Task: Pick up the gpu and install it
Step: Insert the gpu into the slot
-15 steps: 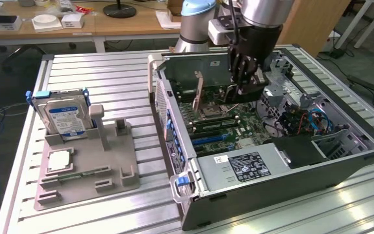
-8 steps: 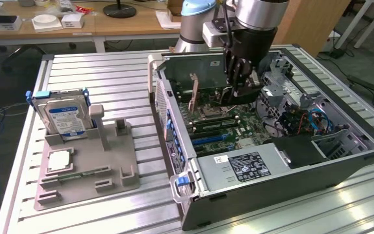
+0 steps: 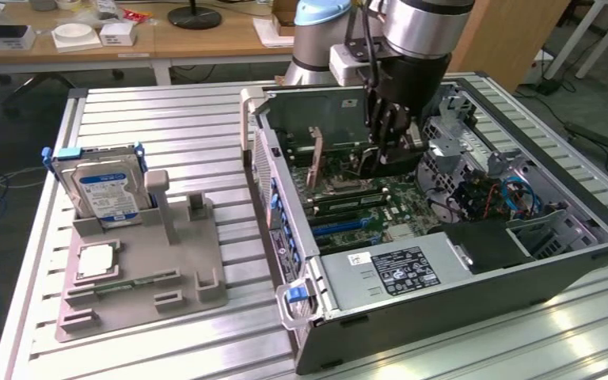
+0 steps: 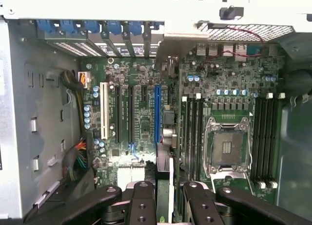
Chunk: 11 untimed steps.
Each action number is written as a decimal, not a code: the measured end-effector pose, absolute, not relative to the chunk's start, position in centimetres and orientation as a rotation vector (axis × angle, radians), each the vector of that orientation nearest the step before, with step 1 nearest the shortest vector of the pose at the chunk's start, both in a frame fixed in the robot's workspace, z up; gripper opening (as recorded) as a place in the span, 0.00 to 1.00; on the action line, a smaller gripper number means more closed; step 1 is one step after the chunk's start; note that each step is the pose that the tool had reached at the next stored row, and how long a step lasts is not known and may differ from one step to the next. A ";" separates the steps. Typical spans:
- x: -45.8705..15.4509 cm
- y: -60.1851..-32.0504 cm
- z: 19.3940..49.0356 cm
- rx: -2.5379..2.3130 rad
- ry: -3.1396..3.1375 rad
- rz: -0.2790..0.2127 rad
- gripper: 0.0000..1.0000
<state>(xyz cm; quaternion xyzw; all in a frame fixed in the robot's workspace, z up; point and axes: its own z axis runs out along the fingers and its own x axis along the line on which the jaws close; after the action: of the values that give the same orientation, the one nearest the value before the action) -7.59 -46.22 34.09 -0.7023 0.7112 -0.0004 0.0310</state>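
Claw (image 3: 389,149) is down inside the open computer case (image 3: 473,309) on the worktop (image 3: 177,127), clamped on the gpu (image 4: 164,170). The card's edge-on, lined up with the long blue slot (image 4: 157,118). Can't tell if they're touching.

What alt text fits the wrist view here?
The gripper holds the gpu edge-on between its fingers inside an open computer case, in line with the long blue slot on the green motherboard. An uncovered CPU socket sits beside the slots.
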 end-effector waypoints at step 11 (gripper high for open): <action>-8.4 -46.2 32.2 -2.167 2.194 0.005 0.27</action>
<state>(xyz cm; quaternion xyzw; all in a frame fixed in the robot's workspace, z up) -8.37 -46.24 32.22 -0.7024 0.7112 0.0015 0.0290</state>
